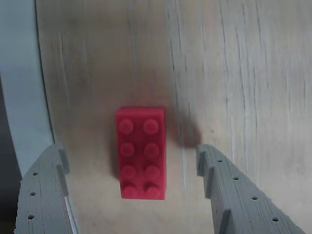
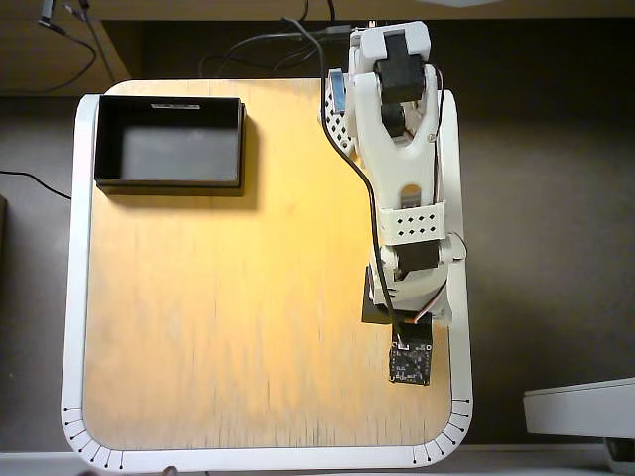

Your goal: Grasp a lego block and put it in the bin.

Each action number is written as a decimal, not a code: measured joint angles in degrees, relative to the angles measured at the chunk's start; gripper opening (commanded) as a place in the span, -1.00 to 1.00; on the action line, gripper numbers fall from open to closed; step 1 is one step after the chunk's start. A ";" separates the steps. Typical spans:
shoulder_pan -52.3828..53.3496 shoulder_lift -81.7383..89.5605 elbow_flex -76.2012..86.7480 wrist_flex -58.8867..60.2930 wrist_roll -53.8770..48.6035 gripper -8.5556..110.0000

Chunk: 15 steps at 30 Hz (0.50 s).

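Observation:
The lego block is a red two-by-four brick lying studs up on the light wooden table, filling the middle of the wrist view. My gripper is open, with one grey finger to the left of the brick and the other on its right, neither touching it. The brick's near end lies between the fingertips. In the overhead view the white arm reaches along the table's right side and hides both the brick and the fingers. The bin, a shallow black tray, stands empty at the table's far left corner.
The table's white rim runs close by on the left of the wrist view, near the left finger. Overhead, that rim frames the wooden top. Cables lie behind the table, and a white object sits off its lower right.

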 measured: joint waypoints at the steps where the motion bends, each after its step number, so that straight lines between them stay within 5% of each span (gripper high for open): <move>1: 0.26 -0.09 0.00 0.00 0.00 -0.45; 15: 2.02 -0.35 0.00 0.00 0.79 -0.75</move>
